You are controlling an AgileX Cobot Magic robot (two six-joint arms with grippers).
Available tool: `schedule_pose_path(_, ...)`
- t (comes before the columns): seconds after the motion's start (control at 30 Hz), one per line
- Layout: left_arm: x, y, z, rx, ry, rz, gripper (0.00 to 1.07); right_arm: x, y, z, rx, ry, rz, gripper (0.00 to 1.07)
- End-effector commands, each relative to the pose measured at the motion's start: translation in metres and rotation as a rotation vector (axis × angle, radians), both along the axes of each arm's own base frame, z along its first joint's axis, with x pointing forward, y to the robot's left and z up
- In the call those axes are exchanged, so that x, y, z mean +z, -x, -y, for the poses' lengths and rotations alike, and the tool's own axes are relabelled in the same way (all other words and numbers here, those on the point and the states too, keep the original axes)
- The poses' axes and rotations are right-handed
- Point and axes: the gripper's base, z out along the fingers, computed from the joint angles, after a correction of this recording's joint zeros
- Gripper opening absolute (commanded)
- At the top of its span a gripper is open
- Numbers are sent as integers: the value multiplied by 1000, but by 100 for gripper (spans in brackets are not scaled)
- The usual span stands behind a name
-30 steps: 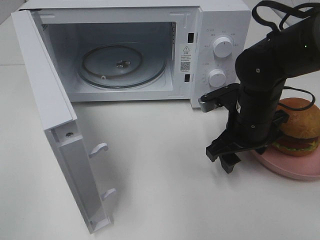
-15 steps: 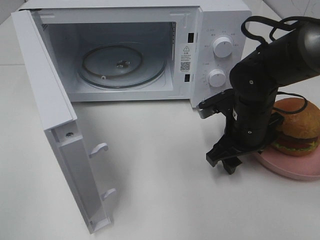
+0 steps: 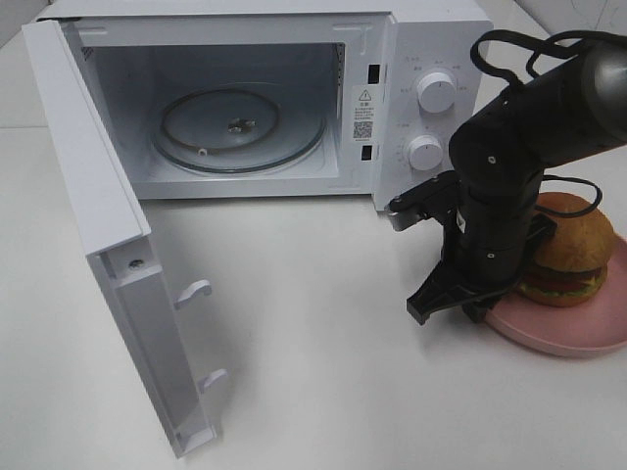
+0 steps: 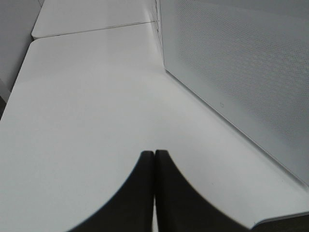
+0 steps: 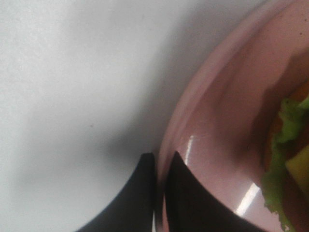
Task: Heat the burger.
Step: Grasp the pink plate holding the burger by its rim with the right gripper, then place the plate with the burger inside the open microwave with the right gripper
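Burger [image 3: 570, 250] sits upright on the pink plate [image 3: 578, 333] at the right edge of the table [image 3: 323, 392], in front of and to the right of the microwave [image 3: 421, 39]. Glossy bun on top, with lettuce, tomato and patty showing at the side. In the right wrist view only its edge shows: green lettuce and a bit of yellow cheese [image 5: 289, 159].

Right gripper [image 3: 460, 305] is at the plate's left rim, on the side facing the microwave door. Its fingers [image 5: 140, 193] are drawn nearly together and pinch the plate's rim [image 5: 217, 121], one finger on the table side and the other inside the rim on the pink surface. The burger is not between the fingers. It lies further in on the plate, near but clear of the inner finger, and the arm's black body partly hides its left side in the high view.

Microwave door [image 3: 98, 215] stands swung wide to the left. The glass turntable [image 3: 240, 132] inside is bare. Two white knobs [image 3: 435, 91] are on the control panel, just above the right arm.

Left gripper [image 4: 154, 153] appears only in its own wrist view. Its fingers are pressed together with nothing between them, over bare table, beside a dotted white panel [image 4: 241, 63].
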Motion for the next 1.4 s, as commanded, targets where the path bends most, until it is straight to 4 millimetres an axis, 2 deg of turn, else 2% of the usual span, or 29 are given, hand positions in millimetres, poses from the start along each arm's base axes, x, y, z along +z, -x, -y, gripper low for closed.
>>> schedule_pose_path(0.03, 0, 3, 0, 4, 6, 35, 0, -4, 1, 1, 26, -2, -22, 0)
schedule_pose_path(0.27, 0, 3, 0, 4, 6, 35, 0, -5, 2, -4, 110, 0, -31, 0)
schedule_pose_path(0.43, 0, 3, 0, 4, 6, 35, 0, -1, 13, -22, 244, 13, -40, 0)
schedule_pose_path(0.47, 0, 3, 0, 4, 6, 35, 0, 3, 18, -31, 279, 10, -31, 0)
schedule_pose_path(0.57, 0, 3, 0, 4, 6, 35, 0, 11, 25, -39, 339, 10, -4, 0)
schedule_pose_path(0.97, 0, 3, 0, 4, 6, 35, 0, 35, 58, -36, 548, 19, 122, 0)
schedule_pose_path(1.17, 0, 3, 0, 4, 6, 35, 0, 42, 83, -35, 750, 82, 180, 0)
schedule_pose_path(1.4, 0, 3, 0, 4, 6, 35, 0, 49, 98, -41, 917, 126, 217, 0)
